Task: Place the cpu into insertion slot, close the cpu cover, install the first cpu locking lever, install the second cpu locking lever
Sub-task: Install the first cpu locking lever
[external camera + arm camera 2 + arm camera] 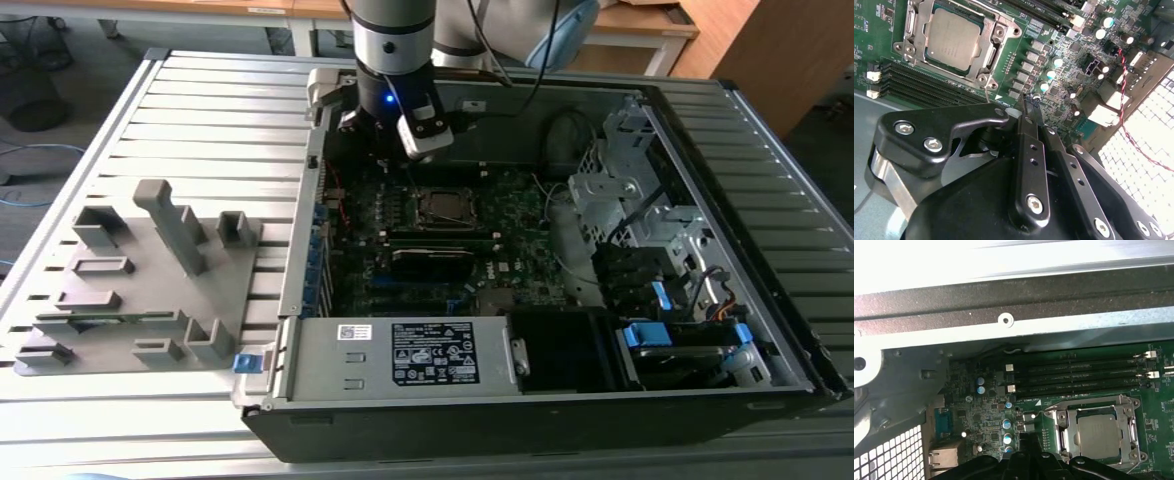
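Note:
The cpu (951, 39) lies flat in the insertion slot (424, 212) on the green motherboard, its silver-grey top facing up. The cpu cover (995, 46) is folded down around it, framing the chip; both wrist views show this, with the cpu (1097, 436) inside the cover (1066, 433). My gripper (1026, 104) hangs shut and empty above the board, a short way off the socket's corner, touching nothing. In the exterior view the gripper (411, 168) is just beyond the socket, toward the case's far wall. I cannot tell how the locking levers stand.
Long black memory slots (1079, 372) run beside the socket. The open computer case (694, 200) has a labelled power supply box (414, 355) at its near end and drive bays on the exterior view's right. A grey fixture (134, 280) with several blocks stands on the exterior view's left.

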`<state>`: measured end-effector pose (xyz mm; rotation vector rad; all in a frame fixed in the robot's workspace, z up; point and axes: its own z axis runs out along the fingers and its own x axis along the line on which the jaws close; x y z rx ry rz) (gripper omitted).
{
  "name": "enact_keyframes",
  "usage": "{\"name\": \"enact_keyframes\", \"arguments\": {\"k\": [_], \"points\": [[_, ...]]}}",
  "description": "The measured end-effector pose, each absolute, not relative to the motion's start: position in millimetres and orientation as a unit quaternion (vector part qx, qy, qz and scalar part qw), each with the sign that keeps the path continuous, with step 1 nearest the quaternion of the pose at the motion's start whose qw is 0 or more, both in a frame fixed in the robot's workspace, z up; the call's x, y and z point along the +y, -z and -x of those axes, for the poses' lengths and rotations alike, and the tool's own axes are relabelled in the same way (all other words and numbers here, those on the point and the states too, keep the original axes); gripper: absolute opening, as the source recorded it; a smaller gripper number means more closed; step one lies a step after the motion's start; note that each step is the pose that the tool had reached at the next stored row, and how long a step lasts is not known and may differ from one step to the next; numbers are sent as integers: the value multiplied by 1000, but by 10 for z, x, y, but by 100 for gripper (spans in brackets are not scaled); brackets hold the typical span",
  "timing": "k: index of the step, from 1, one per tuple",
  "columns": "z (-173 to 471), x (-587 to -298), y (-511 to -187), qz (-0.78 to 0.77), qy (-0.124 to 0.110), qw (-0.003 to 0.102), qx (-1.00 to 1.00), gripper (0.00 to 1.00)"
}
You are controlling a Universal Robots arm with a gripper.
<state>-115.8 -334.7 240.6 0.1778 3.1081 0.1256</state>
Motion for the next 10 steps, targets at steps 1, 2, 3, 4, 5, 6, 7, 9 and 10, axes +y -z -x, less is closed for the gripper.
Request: {"name": "enact_keyframes", "arguments": {"k": [1,2,3,4,5,6,7,9,10], "points": [[1159,-3348,-2406,-57,-40,13,997,11],[1159,-3348,-2406,-57,-40,13,997,11],[1159,-3348,-2407,-57,-40,13,997,11],[1159,-3348,-2406,-57,-40,13,997,11],[1159,-3348,-2406,-57,-40,13,997,11],[1160,-3348,-2407,-57,-41,13,997,11],[1161,-3348,-2407,-57,-42,13,997,11],[1160,-3348,-2406,-57,-45,13,997,11],[1160,-3348,-2406,-57,-46,13,997,11]]}}
